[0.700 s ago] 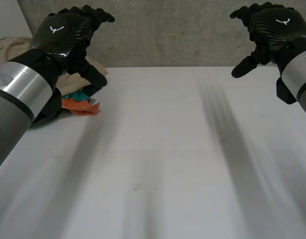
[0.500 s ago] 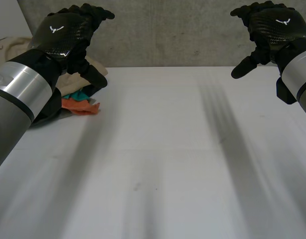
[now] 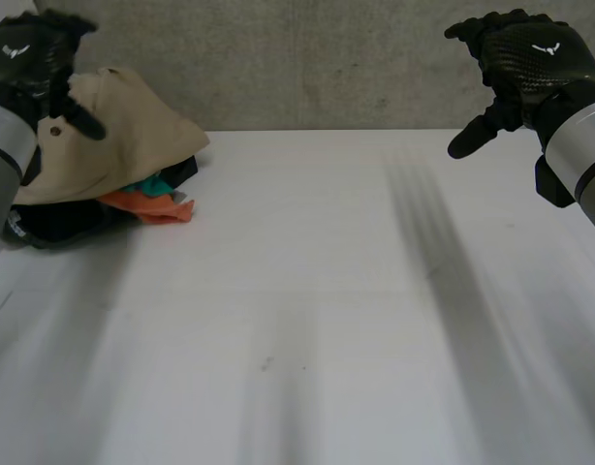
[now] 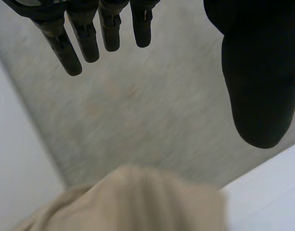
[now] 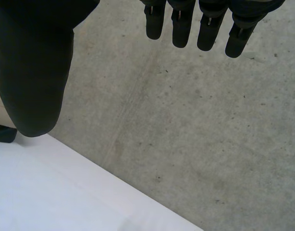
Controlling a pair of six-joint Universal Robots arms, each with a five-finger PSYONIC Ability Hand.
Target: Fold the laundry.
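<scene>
A pile of laundry lies at the table's far left corner: a beige garment [image 3: 118,136] on top, with orange cloth [image 3: 152,206], a bit of teal cloth [image 3: 150,184] and dark cloth [image 3: 55,221] under it. My left hand [image 3: 26,60] hovers above the pile's left side, fingers [image 4: 73,41] straight and spread from the thumb, holding nothing. The beige garment [image 4: 133,202] lies below its fingertips. My right hand [image 3: 520,60] is raised over the table's far right, open and empty, with fingers [image 5: 186,29] pointing at the wall.
A grey concrete wall [image 3: 317,58] stands right behind the white table [image 3: 307,320]. The table's far edge [image 5: 90,187] runs below my right hand.
My left arm has swung to the left and uncovered the laundry pile. My right hand has stayed almost still.
</scene>
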